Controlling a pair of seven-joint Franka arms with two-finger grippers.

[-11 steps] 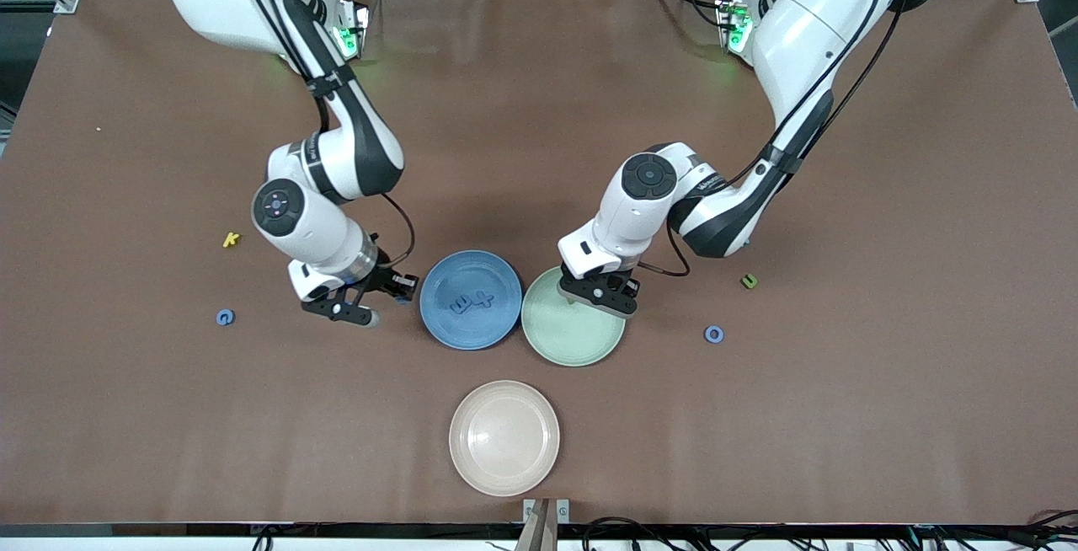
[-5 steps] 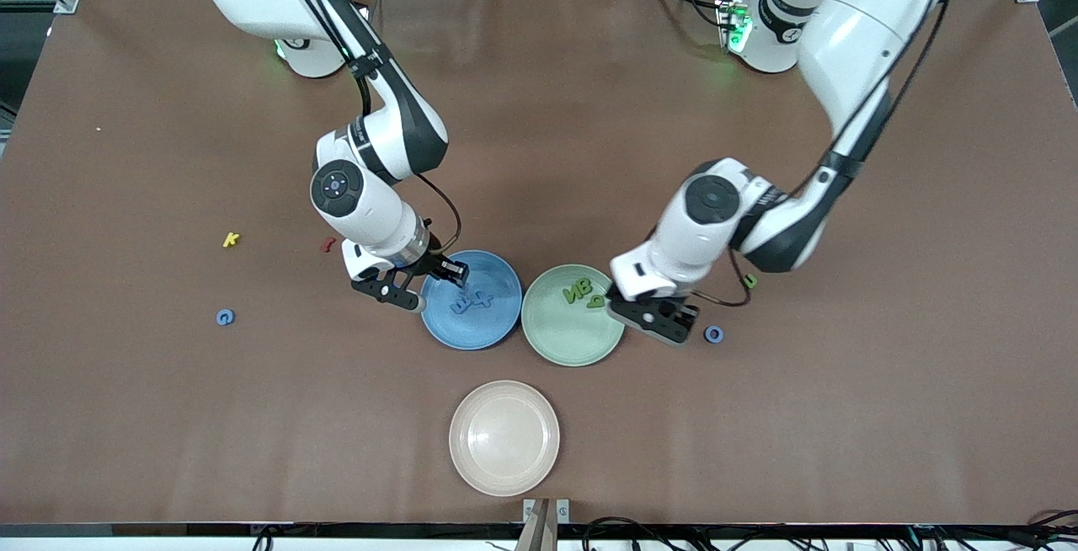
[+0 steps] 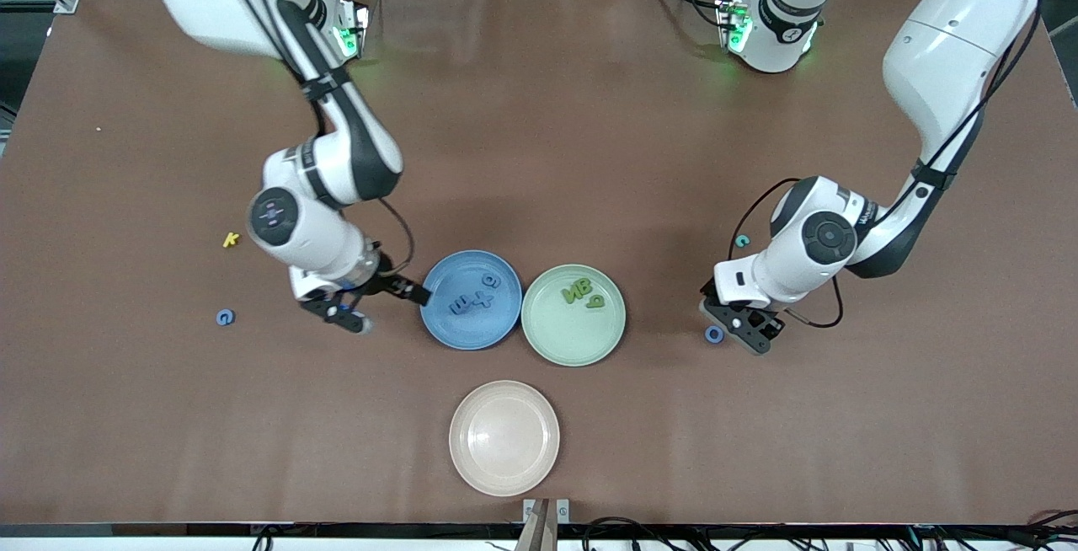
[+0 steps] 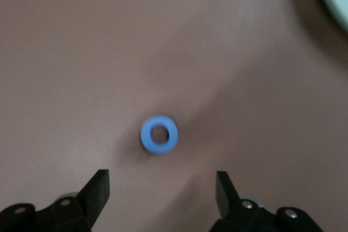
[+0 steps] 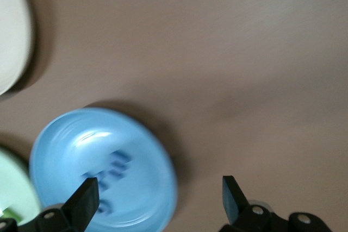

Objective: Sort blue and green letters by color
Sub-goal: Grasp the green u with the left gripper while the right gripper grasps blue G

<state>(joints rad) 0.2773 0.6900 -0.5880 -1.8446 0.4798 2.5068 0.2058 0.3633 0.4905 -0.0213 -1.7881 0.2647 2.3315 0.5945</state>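
Note:
The blue plate (image 3: 438, 315) holds three blue letters (image 3: 470, 302). The green plate (image 3: 556, 340) beside it holds three green letters (image 3: 578, 290). A blue O (image 3: 714, 334) lies on the table toward the left arm's end. My left gripper (image 3: 731, 328) hovers open right over it. In the left wrist view the O (image 4: 159, 134) sits just ahead of the open left gripper (image 4: 162, 194). My right gripper (image 3: 379, 307) is open and empty beside the blue plate. The right wrist view shows the plate (image 5: 141, 150) under the open gripper (image 5: 160, 196). Another blue letter (image 3: 225, 317) lies toward the right arm's end.
A beige plate (image 3: 504, 437) sits nearer the front camera than the two coloured plates. A yellow K (image 3: 231, 239) lies toward the right arm's end. A teal-green letter (image 3: 741, 241) lies by the left arm's wrist.
My right gripper let a blue letter go into the blue plate and drew back toward its own end. My left gripper moved from the green plate to over the blue O.

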